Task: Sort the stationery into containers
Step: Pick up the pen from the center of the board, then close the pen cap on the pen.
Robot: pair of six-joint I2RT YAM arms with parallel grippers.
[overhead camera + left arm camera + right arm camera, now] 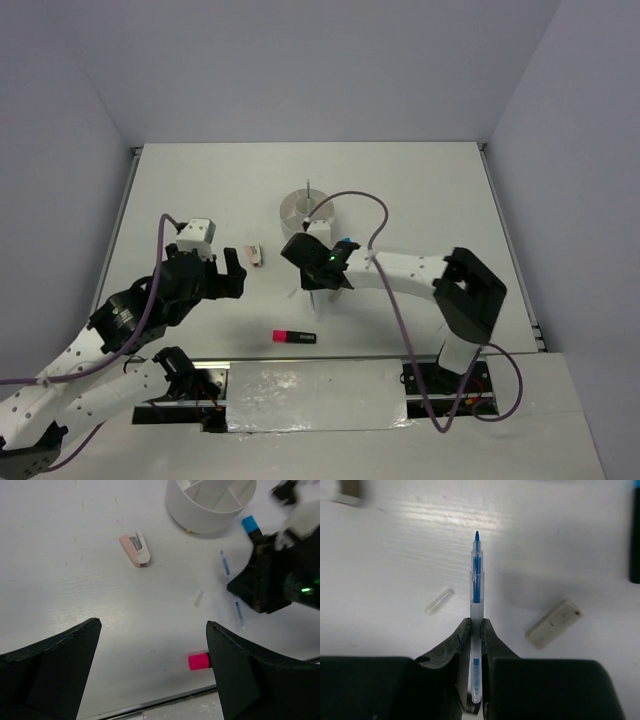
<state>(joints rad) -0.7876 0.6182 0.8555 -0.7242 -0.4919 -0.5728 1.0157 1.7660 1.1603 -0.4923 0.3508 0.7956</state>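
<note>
The round white divided cup [300,207] stands at mid-table with a thin pen upright in it; it also shows in the left wrist view [200,515]. My right gripper [476,625] is shut on a thin blue pen [476,580], tip pointing away, low over the table just in front of the cup [318,268]. My left gripper [152,627] is open and empty, above the table to the cup's left [232,272]. A pink-and-black highlighter [294,337] lies near the front edge; its pink cap [198,661] shows beside the right finger [250,670] in the left wrist view.
A pink-and-white mini stapler lies left of the cup. A blue-and-black highlighter [251,526] lies beside the right arm. A tan eraser [553,623] and a clear pen cap [439,601] lie on either side of the held pen.
</note>
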